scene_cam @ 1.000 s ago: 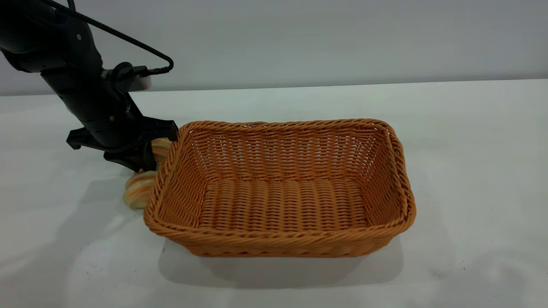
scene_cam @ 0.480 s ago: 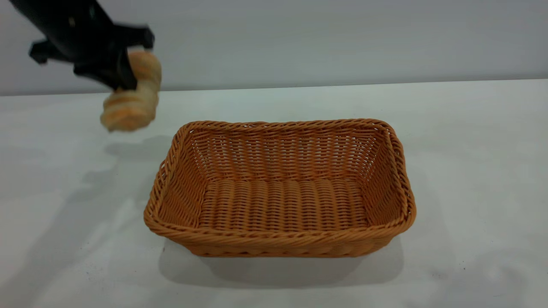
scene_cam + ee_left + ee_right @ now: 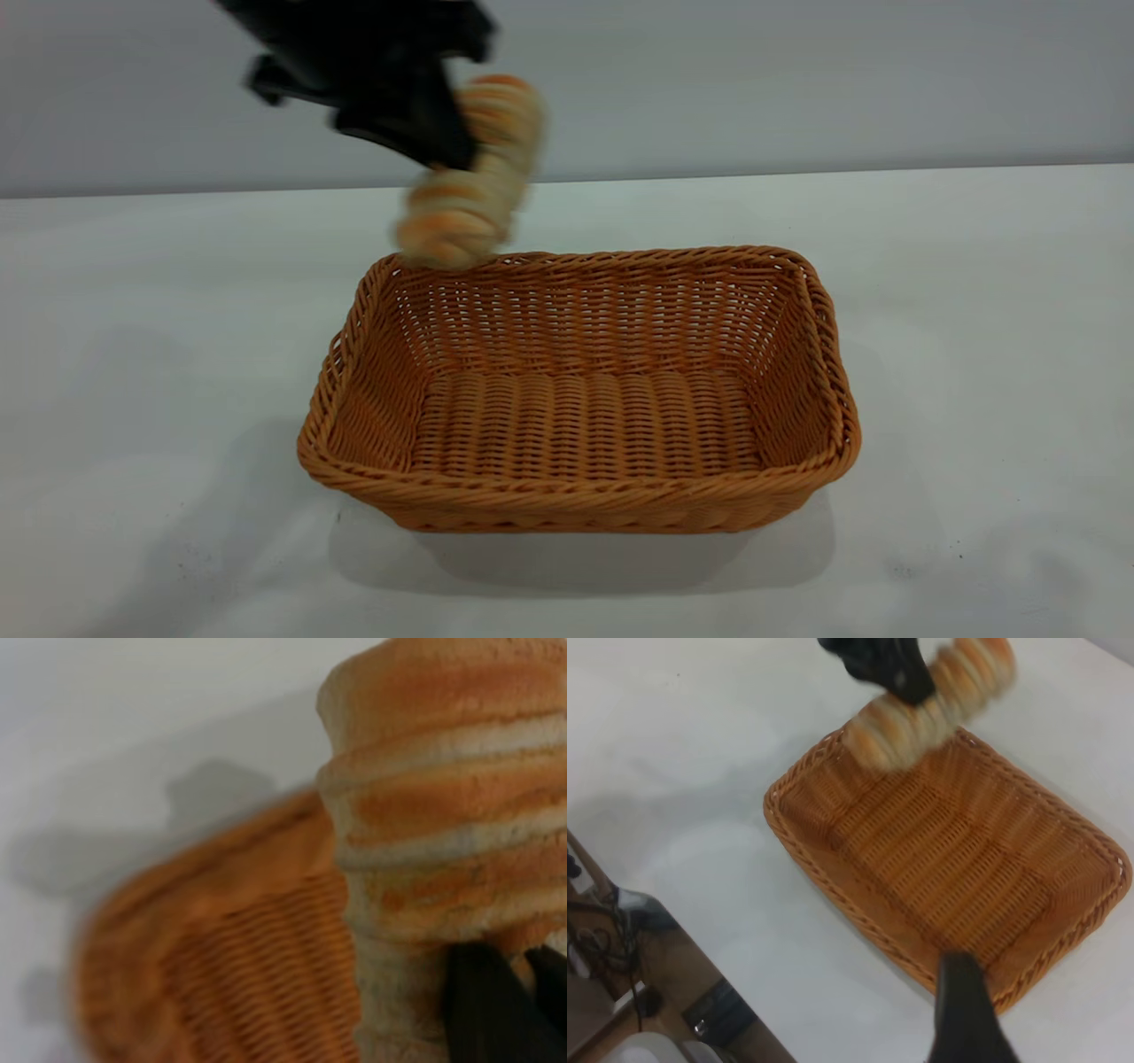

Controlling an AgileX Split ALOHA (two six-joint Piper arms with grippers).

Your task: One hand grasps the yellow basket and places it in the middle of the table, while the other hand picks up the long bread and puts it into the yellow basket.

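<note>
The yellow basket (image 3: 576, 496) stands upright and empty on the white table (image 3: 974, 310), near its middle. My left gripper (image 3: 447, 133) is shut on the long bread (image 3: 469, 190) and holds it in the air, tilted, above the basket's far left corner. The left wrist view shows the bread (image 3: 443, 815) close up, with the gripper (image 3: 518, 983) clamped on it and the basket (image 3: 230, 974) below. The right wrist view looks down from high on the basket (image 3: 966, 859), the bread (image 3: 921, 713) and the left gripper (image 3: 890, 665). My right gripper (image 3: 961, 1010) is above the basket's near side, apart from it.
A plain grey wall (image 3: 797, 80) stands behind the table. In the right wrist view the table's edge runs along one side, with the floor and some equipment (image 3: 638, 992) beyond it.
My left gripper has lifted the bread off the table beside the basket's left side, then carried it up and rightward over the basket's far left corner. The basket has not moved.
</note>
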